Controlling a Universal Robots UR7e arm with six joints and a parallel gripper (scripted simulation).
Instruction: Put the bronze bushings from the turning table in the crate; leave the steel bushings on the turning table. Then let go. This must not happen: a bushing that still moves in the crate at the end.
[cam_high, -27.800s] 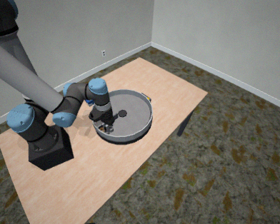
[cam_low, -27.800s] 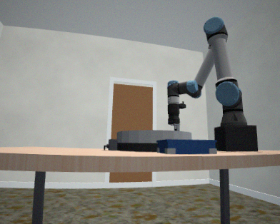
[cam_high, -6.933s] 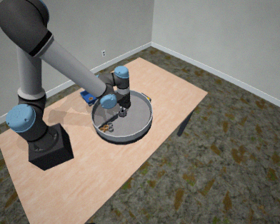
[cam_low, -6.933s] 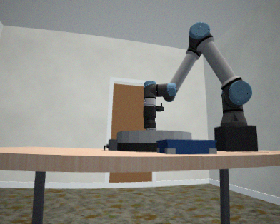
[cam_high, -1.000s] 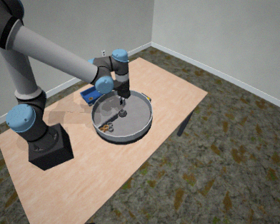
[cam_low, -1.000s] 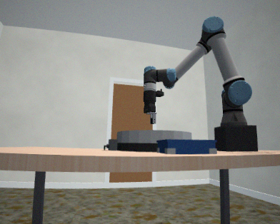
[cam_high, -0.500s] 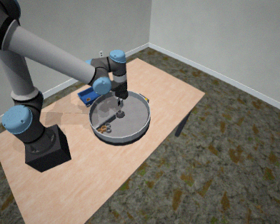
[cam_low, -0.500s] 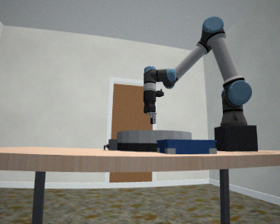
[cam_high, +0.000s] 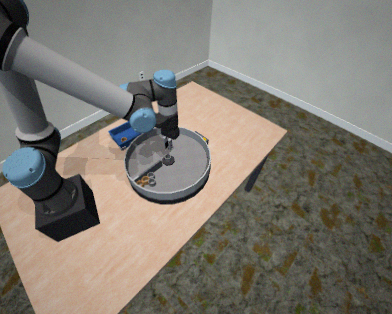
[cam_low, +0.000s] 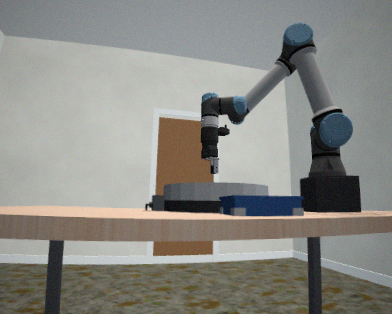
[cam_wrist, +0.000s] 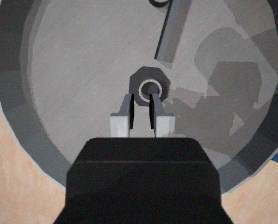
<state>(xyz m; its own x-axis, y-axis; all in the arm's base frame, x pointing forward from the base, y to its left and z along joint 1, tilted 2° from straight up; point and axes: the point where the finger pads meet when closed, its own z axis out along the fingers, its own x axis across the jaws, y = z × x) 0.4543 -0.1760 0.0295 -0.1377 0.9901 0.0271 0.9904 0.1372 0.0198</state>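
My gripper is partly open, with nothing visible between its fingers. It hangs over the middle of the turning table. Several bushings lie together near the table's wall, beside the divider bar: bronze bushings and steel bushings. In the wrist view only part of one dark ring shows at the top edge. The blue crate stands outside the turning table; a bronze bushing shows inside it.
A dark hub with a pale ring on top is at the turning table's centre, under the fingers. A divider bar and a raised rim surround the bushings' area. A small dark and yellow device sits beside the rim.
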